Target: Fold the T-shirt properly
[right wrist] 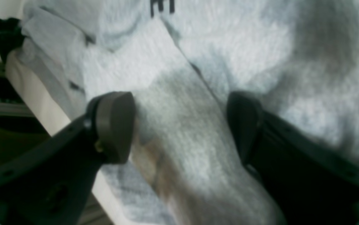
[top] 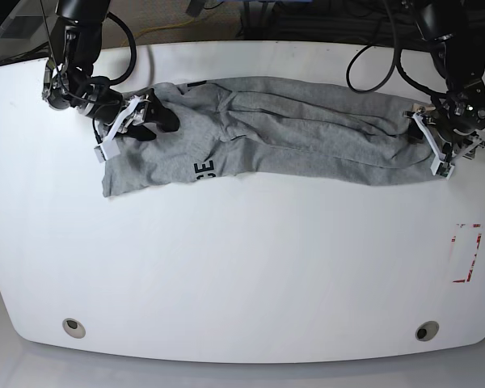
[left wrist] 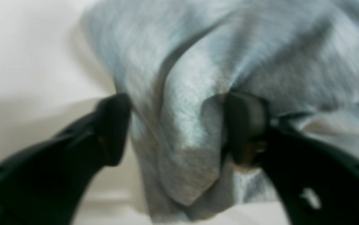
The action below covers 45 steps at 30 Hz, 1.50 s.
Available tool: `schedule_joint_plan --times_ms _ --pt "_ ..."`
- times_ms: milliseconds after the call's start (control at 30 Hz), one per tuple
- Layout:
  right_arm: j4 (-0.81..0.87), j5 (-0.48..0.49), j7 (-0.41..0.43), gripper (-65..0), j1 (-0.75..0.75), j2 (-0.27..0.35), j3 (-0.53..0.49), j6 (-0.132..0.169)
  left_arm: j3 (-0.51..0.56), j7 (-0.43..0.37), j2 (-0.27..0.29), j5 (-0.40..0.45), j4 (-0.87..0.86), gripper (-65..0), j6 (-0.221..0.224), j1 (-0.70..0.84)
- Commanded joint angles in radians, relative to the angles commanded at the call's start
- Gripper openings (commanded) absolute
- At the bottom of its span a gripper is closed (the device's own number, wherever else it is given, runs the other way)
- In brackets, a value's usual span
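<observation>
Across the white tabletop the grey T-shirt lies stretched in a long rumpled band. At its ends, the left pincer and right pincer each stand wide, cloth bunched between the fingers.

You have the T-shirt lying across the far half of the desk, stretched side to side in a long band. In the base view, your right tool sits over the shirt's left end, near the desk's far left corner, and your left tool sits at the shirt's right end, close to the desk's right edge. The lettering lies on the near edge of the shirt, just right of the right tool. A marked rectangle lies on the desk nearer you, by the right edge.
</observation>
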Motion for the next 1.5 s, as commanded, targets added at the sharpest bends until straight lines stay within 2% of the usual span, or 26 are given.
schedule_joint_plan --times_ms 133,267,433,633,900,967,1000,1033,1167,1200,1400,1500 --pt "-0.021 0.0 0.028 -20.0 0.04 0.014 -0.043 0.0 -0.097 0.081 -0.005 -0.118 0.014 -7.6 0.0 -0.008" --pt "-0.023 0.0 0.029 -20.0 0.054 0.014 -0.051 0.0 -0.181 0.153 -0.046 -0.235 -0.015 -7.2 0.0 -0.028" --pt "-0.023 0.0 0.029 -20.0 0.054 0.008 -0.052 0.0 -0.216 0.164 -0.094 -0.347 -0.161 -7.2 0.0 -0.029" --pt "-0.023 0.0 0.029 -20.0 0.046 0.008 -0.052 0.0 -0.218 0.163 -0.127 -0.41 -0.321 -7.2 0.0 -0.057" --pt "-0.023 0.0 0.029 -20.0 0.046 0.008 -0.052 0.0 -0.107 0.163 -0.132 -0.433 -0.39 -8.1 0.0 -0.071" --pt "-0.023 0.0 0.029 -20.0 0.046 0.008 -0.049 0.0 -0.1 0.164 -0.13 -0.433 -0.391 -13.1 0.0 -0.069" --pt "-0.023 0.0 0.029 -20.0 0.046 0.008 -0.048 0.0 -0.1 0.164 -0.13 -0.433 -0.391 -19.2 0.0 -0.068" --pt "-0.023 0.0 0.029 -20.0 0.046 0.008 -0.048 0.0 -0.1 0.164 -0.129 -0.43 -0.391 -29.2 0.0 -0.066" --pt "-0.023 -0.021 0.031 -20.6 0.044 0.008 -0.046 0.0 -0.1 0.164 -0.126 -0.428 -0.393 -62.2 0.0 -0.064" --pt "-0.023 -0.035 0.031 -21.7 0.044 0.008 -0.046 0.0 -0.098 0.166 -0.126 -0.428 -0.391 -64.7 0.0 -0.063" --pt "-0.021 -0.147 0.032 -34.2 0.044 -0.032 -0.028 0.0 -0.126 0.169 -0.13 -0.433 -0.353 -64.4 0.0 -0.021" --pt "-0.021 -0.201 0.032 -33.9 0.043 -0.058 0.02 0.0 -0.189 0.169 -0.126 -0.433 -0.296 -64.4 0.0 0.031"
